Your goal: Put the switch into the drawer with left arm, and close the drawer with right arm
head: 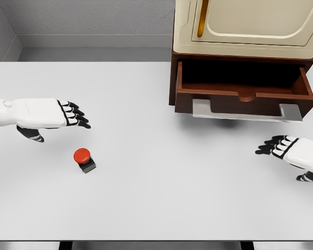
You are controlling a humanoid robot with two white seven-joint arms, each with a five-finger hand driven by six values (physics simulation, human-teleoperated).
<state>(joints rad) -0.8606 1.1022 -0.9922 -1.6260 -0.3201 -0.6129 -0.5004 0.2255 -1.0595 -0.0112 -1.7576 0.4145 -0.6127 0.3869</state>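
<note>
Red-capped and set on a dark base, the switch (83, 159) sits on the white table (161, 208), just below and right of the left hand (52, 117), whose fingers are relaxed and holding nothing. Well apart at the upper right, the brown drawer (245, 88) stands pulled out. Below it, the right hand (295, 151) hovers with fingers loosely extended, empty.

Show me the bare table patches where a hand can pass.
Widest bare stretch: table centre, between the switch and the right hand, running up to the open drawer. The back left corner, behind the left hand, is bare too. Tightest: under the drawer's handle, near the right hand.
</note>
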